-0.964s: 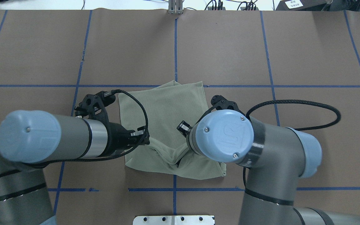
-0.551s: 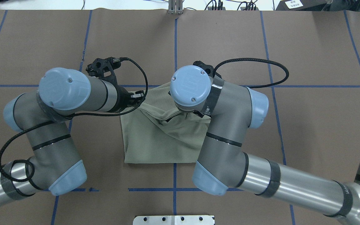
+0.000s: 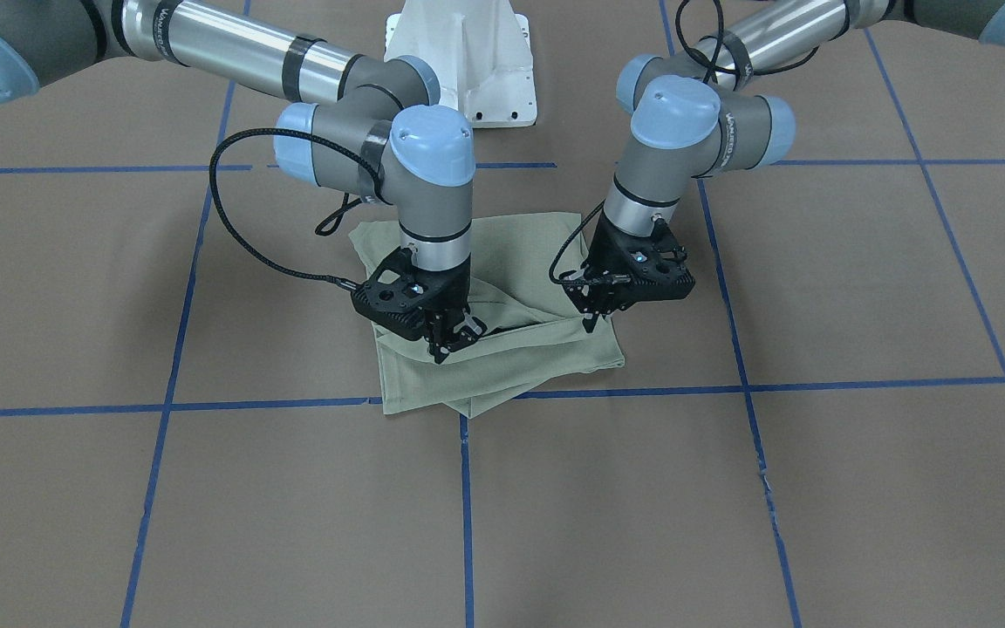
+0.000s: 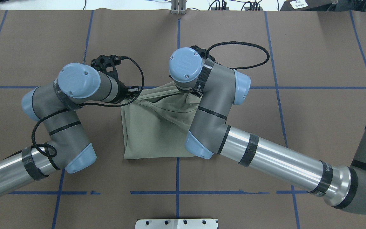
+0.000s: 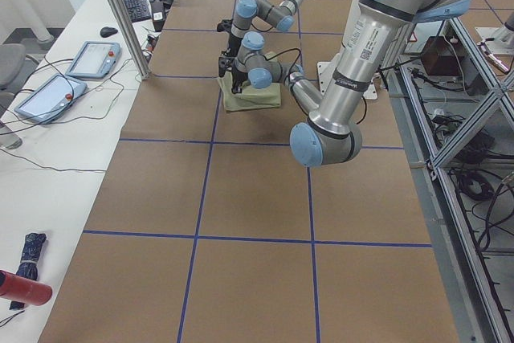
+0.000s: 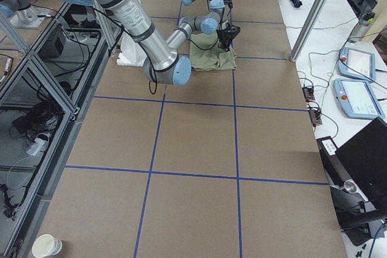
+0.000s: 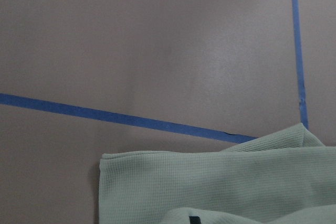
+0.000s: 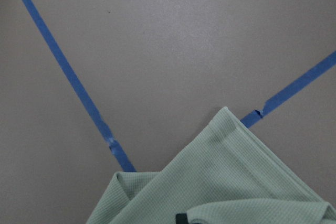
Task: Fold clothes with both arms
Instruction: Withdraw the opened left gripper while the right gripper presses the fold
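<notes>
Our left gripper (image 3: 591, 319) and right gripper (image 3: 444, 344) each pinch the sage-green shirt (image 3: 511, 366), its top layer creased between them, folded square beneath.

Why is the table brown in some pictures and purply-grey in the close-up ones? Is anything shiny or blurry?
Overhead view: the table looks brown and evenly lit; the right arm has glare on its silver tube. Wrist views: the table comes out purply-grey, probably those cameras' colour; the shirt weave is slightly soft. Front-facing view: only faint shadows on the table.
</notes>
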You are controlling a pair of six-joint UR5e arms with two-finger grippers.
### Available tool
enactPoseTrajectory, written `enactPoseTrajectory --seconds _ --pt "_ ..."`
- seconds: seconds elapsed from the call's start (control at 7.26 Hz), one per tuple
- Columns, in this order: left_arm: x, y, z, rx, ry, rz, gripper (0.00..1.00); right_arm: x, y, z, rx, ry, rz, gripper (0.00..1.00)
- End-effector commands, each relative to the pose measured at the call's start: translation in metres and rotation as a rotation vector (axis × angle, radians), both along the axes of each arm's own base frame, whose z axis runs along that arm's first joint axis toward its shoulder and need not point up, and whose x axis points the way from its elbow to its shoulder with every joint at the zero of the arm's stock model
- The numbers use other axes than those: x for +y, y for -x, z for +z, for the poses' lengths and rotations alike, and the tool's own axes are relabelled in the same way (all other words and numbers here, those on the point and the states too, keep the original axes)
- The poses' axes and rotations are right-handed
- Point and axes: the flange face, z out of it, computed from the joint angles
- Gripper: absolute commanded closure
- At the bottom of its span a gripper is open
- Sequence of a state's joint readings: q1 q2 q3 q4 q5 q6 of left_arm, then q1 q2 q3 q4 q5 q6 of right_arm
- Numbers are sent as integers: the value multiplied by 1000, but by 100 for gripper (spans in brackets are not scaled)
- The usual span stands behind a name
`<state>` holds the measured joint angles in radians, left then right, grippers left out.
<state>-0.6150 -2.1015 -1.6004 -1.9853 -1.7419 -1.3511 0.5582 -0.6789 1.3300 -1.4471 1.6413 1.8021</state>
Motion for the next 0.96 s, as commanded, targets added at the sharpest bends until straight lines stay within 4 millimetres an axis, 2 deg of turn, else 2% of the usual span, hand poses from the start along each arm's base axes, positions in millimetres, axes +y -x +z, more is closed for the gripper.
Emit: enactPoseTrajectory --seconds 0.0,0.14,0.28,0.41,0.55,0.69,0.83 --pt "-8 -11 7 -13 6 1 100 -5 3 8 25 -19 -25 100" --pt "-8 -11 8 -18 -1 7 34 -6 3 9 31 -27 -27 55" --pt "-9 -9 5 -31 -40 33 0 -12 -1 5 61 -91 -84 1" --pt "-27 17 -4 -34 -94 33 0 -29 -17 -3 49 -94 -107 0" --pt "-47 47 -4 -18 -118 125 0 -36 -30 -16 4 -77 -203 0" --pt "-59 68 -2 -10 -133 171 0 -30 -31 -21 -8 -71 -223 0" --pt "-60 68 1 -13 -131 172 0 -6 -12 -11 6 -73 -250 0"
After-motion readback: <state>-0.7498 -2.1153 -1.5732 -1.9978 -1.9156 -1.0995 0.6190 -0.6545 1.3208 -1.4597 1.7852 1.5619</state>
